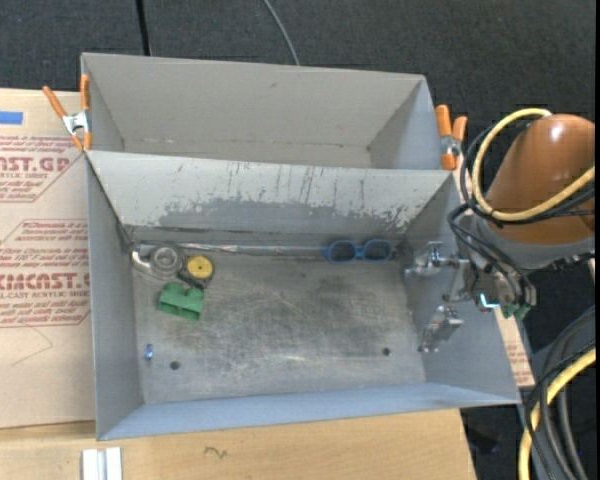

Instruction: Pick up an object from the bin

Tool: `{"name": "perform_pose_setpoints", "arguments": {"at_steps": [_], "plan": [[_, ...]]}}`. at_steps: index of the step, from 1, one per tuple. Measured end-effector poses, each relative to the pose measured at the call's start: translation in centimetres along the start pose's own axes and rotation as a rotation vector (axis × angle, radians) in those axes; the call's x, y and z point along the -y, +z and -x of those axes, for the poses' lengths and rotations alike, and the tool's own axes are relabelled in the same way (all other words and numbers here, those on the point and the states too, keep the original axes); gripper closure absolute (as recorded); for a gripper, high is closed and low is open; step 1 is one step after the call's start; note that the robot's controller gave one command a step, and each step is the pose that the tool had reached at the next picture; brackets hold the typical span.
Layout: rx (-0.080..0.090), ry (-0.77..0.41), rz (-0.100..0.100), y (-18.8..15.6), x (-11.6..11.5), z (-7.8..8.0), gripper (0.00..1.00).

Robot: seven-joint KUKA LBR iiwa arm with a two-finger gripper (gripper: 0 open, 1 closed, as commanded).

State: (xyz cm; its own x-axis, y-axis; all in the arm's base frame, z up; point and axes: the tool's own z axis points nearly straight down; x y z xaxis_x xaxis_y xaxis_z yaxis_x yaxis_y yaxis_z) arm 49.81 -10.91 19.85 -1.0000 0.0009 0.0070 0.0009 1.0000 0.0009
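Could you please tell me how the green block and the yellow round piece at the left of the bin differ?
The green block is angular and larger; the yellow round piece is a small disc. The green block lies nearer the front, the yellow round piece behind it by the back wall. Both sit on the floor at the left of the bin.

Unclear items
blue speck (148, 352) front-left in bin (110, 318): too small to ID. clear round thing (165, 259): kind unclear. arm (540, 183) cut off by right edge.
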Motion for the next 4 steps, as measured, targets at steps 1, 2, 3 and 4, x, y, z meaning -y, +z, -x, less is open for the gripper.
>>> {"name": "perform_pose_setpoints", "arguments": {"at_steps": [1,2,3,4], "plan": [[0.007,0.019,0.003,8.3,-5.0,7.5,0.00],[0.006,-0.037,0.003,8.2,-14.7,5.9,0.00],[0.010,0.071,0.005,8.5,-28.9,8.8,0.00],[0.024,0.134,0.001,12.0,-30.0,10.0,0.00]]}}
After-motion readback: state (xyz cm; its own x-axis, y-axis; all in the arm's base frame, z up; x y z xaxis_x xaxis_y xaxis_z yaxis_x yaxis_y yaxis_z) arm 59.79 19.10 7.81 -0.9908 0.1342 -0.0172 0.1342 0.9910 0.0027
